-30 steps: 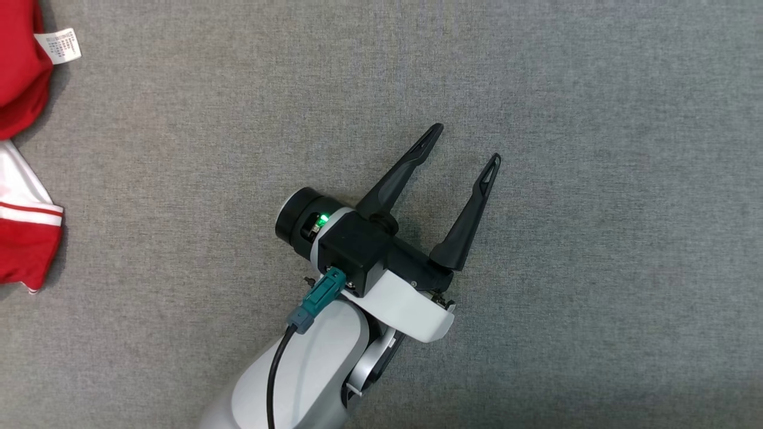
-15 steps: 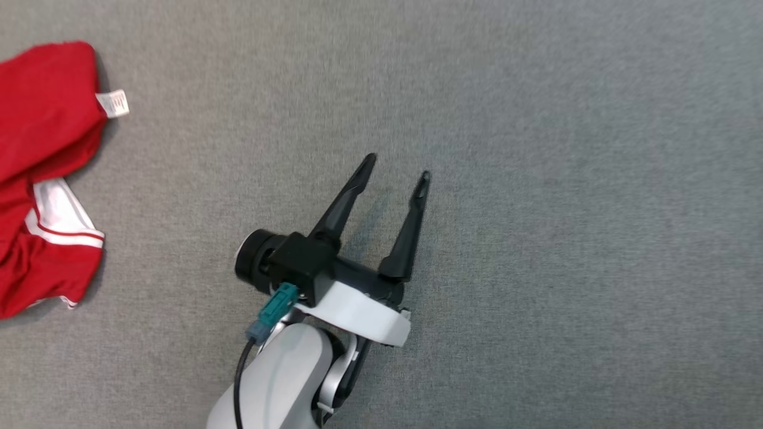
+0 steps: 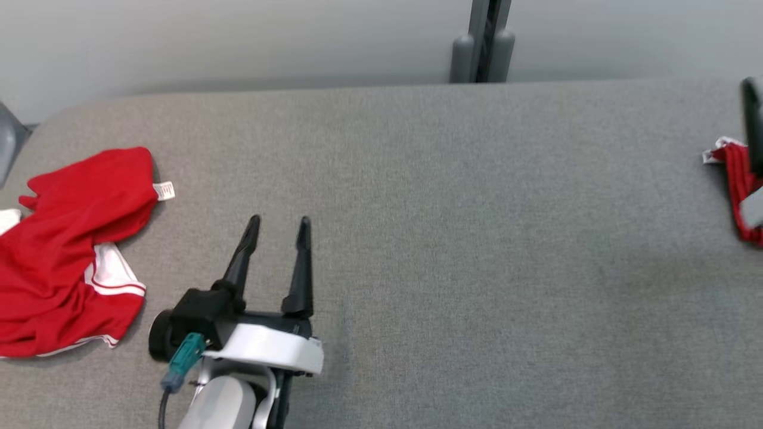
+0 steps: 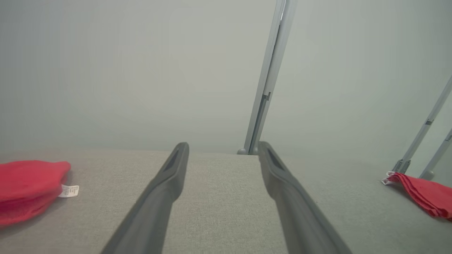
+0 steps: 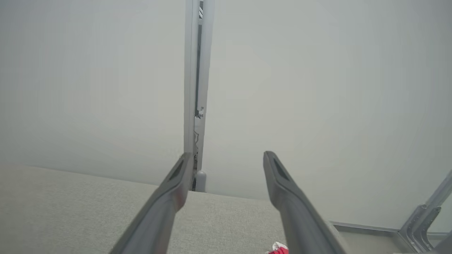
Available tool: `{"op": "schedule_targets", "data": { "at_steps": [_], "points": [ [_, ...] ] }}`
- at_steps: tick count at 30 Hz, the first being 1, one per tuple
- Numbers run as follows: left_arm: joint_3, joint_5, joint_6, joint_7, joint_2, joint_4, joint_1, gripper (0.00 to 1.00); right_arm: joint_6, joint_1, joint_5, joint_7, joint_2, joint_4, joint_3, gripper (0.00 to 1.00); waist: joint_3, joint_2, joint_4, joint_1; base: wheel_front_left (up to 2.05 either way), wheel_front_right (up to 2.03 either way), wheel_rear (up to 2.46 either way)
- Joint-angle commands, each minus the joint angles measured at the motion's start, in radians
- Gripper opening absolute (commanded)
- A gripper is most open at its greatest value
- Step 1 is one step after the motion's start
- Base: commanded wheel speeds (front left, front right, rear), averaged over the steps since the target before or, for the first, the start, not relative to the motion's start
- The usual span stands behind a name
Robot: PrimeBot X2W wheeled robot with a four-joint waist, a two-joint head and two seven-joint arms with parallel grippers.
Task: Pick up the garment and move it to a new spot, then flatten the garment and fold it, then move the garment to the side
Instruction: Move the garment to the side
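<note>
A crumpled red garment (image 3: 65, 256) with white trim and a white label lies at the left of the grey table (image 3: 447, 238); it also appears as the garment (image 4: 28, 187) at the left of the left wrist view. My left gripper (image 3: 279, 223) stands open to its right, apart from it, with nothing between its fingers (image 4: 166, 190). A second red cloth (image 3: 739, 185) lies at the right edge, also seen as the cloth (image 4: 420, 194) in the left wrist view. A dark finger (image 3: 752, 119) of my right arm stands beside it. My right gripper (image 5: 227, 157) is open and empty above a red scrap (image 5: 279, 249).
A pale wall runs behind the table's far edge. A grey upright post (image 3: 483, 42) stands at the back middle. Slanted metal legs (image 4: 423, 141) rise beyond the table's right end. The table's left corner is rounded.
The head camera has tilted up, bringing the far edge, wall, post and right-hand red cloth into view. My left gripper stays open and has drawn back toward the left garment's side.
</note>
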State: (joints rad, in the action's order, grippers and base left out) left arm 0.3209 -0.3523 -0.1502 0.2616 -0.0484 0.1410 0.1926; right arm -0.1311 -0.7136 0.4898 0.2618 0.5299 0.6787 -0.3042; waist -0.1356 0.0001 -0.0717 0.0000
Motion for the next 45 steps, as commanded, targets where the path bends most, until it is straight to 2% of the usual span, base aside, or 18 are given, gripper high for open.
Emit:
{"op": "schedule_targets", "data": {
  "at_steps": [1, 8, 13, 17, 21, 28, 45],
  "points": [
    [-0.011, 0.005, 0.004, 0.005, -0.004, -0.002, -0.011, 1.00, 0.001, 0.036, -0.023, 0.004, -0.014, -0.025, 0.019, 1.00, 0.037, -0.0001, 0.002, 0.0000, 0.00, 0.00, 0.00],
    [-0.061, 0.041, 0.015, 0.004, -0.004, -0.003, -0.080, 1.00, 0.001, 0.326, -0.203, 0.002, -0.230, -0.289, 0.241, 1.00, 0.076, -0.0001, -0.021, 0.0000, 0.00, 0.00, 0.00],
    [-0.067, 0.052, 0.021, 0.005, -0.004, 0.000, -0.118, 1.00, 0.001, 0.472, -0.316, 0.003, -0.359, -0.433, 0.313, 1.00, 0.092, -0.0001, -0.027, 0.0000, 0.00, 0.00, 0.00],
    [-0.073, 0.056, 0.025, 0.005, -0.004, -0.002, -0.148, 1.00, 0.001, 0.557, -0.365, 0.003, -0.420, -0.500, 0.343, 1.00, 0.106, -0.0001, -0.026, 0.0000, 0.00, 0.00, 0.00],
    [-0.072, 0.062, 0.028, 0.005, -0.004, -0.004, -0.165, 1.00, 0.001, 0.612, -0.390, 0.003, -0.453, -0.532, 0.376, 1.00, 0.115, -0.0001, -0.026, 0.0000, 0.00, 0.00, 0.00],
    [-0.072, 0.067, 0.021, 0.005, -0.004, -0.014, -0.180, 1.00, 0.001, 0.661, -0.415, 0.003, -0.472, -0.541, 0.368, 1.00, 0.127, -0.0001, -0.018, 0.0000, 0.00, 0.00, 0.00],
    [-0.066, 0.071, 0.015, 0.005, -0.004, -0.032, -0.180, 1.00, 0.001, 0.652, -0.425, 0.003, -0.478, -0.542, 0.358, 1.00, 0.122, -0.0001, -0.002, 0.0000, 0.00, 0.00, 0.00]
  ]
}}
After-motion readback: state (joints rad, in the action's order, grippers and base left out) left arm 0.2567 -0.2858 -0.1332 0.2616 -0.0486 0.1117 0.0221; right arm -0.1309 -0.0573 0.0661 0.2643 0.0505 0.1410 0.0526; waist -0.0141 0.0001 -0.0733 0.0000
